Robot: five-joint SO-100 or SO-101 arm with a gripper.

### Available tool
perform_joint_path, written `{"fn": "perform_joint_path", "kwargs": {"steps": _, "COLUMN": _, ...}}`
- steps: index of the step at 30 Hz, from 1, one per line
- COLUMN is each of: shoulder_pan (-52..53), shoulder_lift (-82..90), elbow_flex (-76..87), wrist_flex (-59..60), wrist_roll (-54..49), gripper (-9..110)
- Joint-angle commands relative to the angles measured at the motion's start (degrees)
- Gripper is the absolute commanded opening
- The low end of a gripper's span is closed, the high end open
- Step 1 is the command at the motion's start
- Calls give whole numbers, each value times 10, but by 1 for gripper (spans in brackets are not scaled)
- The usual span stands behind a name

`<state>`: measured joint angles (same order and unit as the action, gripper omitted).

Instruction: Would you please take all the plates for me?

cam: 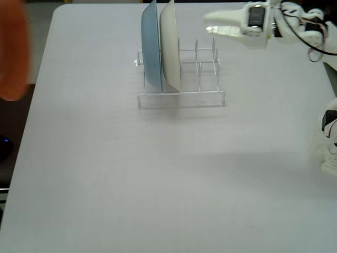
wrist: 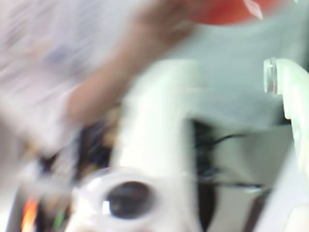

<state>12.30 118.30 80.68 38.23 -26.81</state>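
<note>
In the fixed view, a light blue plate and a cream-white plate stand on edge side by side in the left slots of the white wire rack. An orange plate is a blur at the left edge, off the table. It also shows as an orange plate at the top of the smeared wrist view, beside a person's arm. My gripper hangs above and right of the rack, pointing left. In the wrist view my gripper is open, with nothing between its fingers.
The rack's right slots hold nothing. The white table stretches wide in front of the rack. My arm's base sits at the right edge. A dark floor strip runs past the table's left edge.
</note>
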Motion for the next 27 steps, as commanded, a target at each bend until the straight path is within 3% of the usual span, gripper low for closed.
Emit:
{"fn": "perform_joint_path", "kwargs": {"steps": 1, "shoulder_pan": 38, "shoulder_lift": -42, "elbow_flex": -76, "wrist_flex": 62, "wrist_roll": 5, "gripper": 4}}
{"fn": "perform_joint_path", "kwargs": {"steps": 6, "shoulder_pan": 77, "shoulder_lift": -103, "elbow_flex": -102, "wrist_flex": 77, "wrist_roll": -34, "gripper": 32}}
{"fn": "perform_joint_path", "kwargs": {"steps": 8, "shoulder_pan": 89, "shoulder_lift": -122, "elbow_flex": -110, "wrist_flex": 78, "wrist_roll": -54, "gripper": 37}}
{"fn": "perform_joint_path", "kwargs": {"steps": 18, "shoulder_pan": 113, "shoulder_lift": -233, "elbow_flex": -211, "wrist_flex": 78, "wrist_roll": -170, "gripper": 39}}
{"fn": "perform_joint_path", "kwargs": {"steps": 27, "shoulder_pan": 121, "shoulder_lift": -323, "elbow_flex": -292, "wrist_flex": 74, "wrist_roll": -212, "gripper": 38}}
